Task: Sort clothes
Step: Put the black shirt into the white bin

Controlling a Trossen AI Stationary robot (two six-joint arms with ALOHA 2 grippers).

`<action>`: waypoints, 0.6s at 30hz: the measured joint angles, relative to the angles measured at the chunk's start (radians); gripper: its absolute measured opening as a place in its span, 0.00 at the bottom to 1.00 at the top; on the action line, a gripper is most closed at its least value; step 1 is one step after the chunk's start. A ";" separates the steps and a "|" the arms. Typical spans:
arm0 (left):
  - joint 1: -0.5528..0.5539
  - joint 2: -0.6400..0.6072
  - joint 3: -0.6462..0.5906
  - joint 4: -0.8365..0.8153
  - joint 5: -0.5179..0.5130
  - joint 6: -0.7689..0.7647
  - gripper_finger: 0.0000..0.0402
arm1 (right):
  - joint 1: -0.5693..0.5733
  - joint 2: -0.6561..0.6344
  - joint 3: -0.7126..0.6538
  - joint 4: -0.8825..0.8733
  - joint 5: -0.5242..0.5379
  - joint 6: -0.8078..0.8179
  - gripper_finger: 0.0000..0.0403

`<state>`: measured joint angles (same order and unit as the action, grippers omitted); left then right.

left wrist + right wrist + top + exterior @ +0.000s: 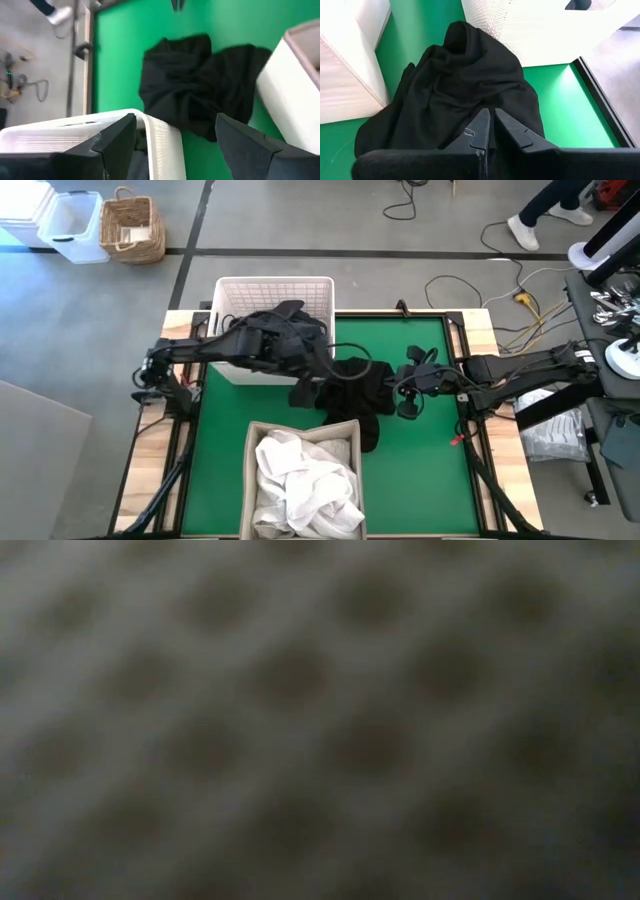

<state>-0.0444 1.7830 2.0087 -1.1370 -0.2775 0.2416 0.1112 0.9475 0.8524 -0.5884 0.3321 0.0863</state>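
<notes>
A black garment (345, 385) lies crumpled on the green mat (420, 470) at mid-table, between a white plastic basket (240, 290) at the far side and a pale fabric bin (252, 480) at the near side. White clothes (305, 480) fill the bin. My left gripper (175, 142) is open above the basket's near rim (157, 135), with nothing between its fingers; the black garment (195, 92) lies beyond it. My right gripper (492, 125) is shut just over the black garment's (465, 80) right part, with nothing showing between its fingers. I cannot tell whether it touches the cloth.
The bin's wall (290, 95) stands close beside the garment, and the basket's wall (545, 30) stands on its far side. Bare mat lies to the right. Only a blurred lattice fills the low view. Off the table are a wicker basket (132, 228), cables and a person's shoe (522, 232).
</notes>
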 joint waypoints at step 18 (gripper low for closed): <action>0.028 0.039 0.025 -0.259 0.146 0.113 0.55 | 0.000 0.011 -0.006 -0.005 0.000 -0.008 0.04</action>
<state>-0.0167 1.8225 2.0338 -1.3956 -0.1312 0.3549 0.1112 0.9586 0.8463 -0.5930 0.3317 0.0780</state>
